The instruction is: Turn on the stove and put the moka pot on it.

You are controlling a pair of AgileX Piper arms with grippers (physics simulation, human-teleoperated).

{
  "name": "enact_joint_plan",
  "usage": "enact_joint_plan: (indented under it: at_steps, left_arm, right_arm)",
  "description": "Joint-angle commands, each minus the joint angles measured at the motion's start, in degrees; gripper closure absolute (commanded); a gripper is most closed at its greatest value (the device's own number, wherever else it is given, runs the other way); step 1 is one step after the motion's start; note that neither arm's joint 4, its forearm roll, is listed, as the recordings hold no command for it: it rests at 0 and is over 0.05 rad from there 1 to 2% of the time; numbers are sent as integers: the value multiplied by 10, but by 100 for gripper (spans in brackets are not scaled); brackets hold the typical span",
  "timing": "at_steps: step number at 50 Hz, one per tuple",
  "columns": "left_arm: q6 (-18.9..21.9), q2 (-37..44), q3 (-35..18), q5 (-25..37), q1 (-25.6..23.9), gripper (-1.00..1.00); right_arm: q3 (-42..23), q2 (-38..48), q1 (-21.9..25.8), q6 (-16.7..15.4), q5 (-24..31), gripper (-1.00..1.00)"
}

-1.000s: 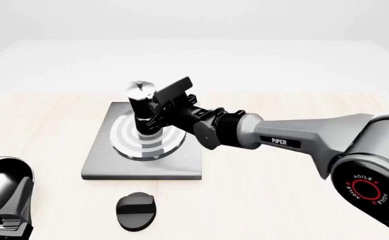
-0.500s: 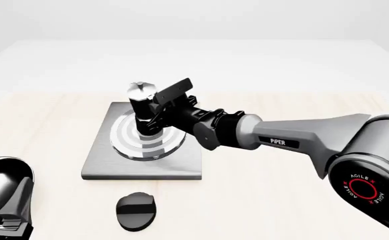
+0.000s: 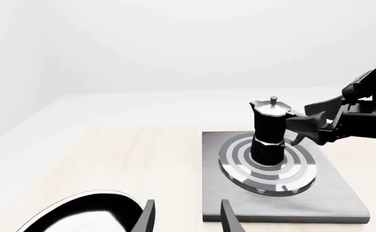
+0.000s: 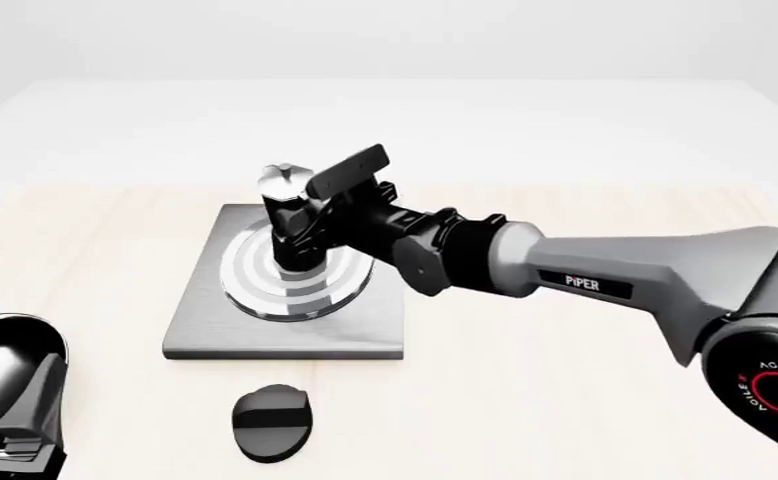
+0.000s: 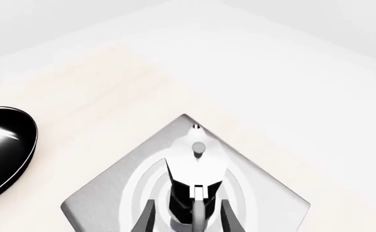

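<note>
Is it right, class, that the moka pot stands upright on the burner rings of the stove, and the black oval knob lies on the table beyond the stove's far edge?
Not quite. The moka pot does stand upright on the stove rings, but the front view shows the knob on the table on the near side of the stove, not beyond its far edge.

The stove [image 4: 286,295] lay on the bench [image 4: 563,380], left of centre. The moka pot [image 4: 289,220] stood upright on its burner rings. The knob [image 4: 273,422] lay on the bench in front of the stove, apart from it. The frying pan [image 4: 9,360] sat at the near left.
</note>
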Motion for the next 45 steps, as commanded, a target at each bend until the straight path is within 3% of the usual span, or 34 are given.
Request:
enact_joint_plan:
  at_steps: [1,23,36,38,45]
  left_arm:
    - [1,0,0,-2,-1,-100]
    - [2,0,0,1,-6,-100]
    - [-2,0,0,0,-9,-100]
    - [-4,0,0,-4,-10,-100]
    - [-5,0,0,-6,-13,-100]
  right_arm:
    - [24,-48,2,-16,10,-100]
    - [101,-220,-8,-55,49,-100]
    - [229,-343,-51,-34,6,-100]
    - [245,-359,-53,-17,3,-100]
    - [317,-438,-94,-23,-22,-100]
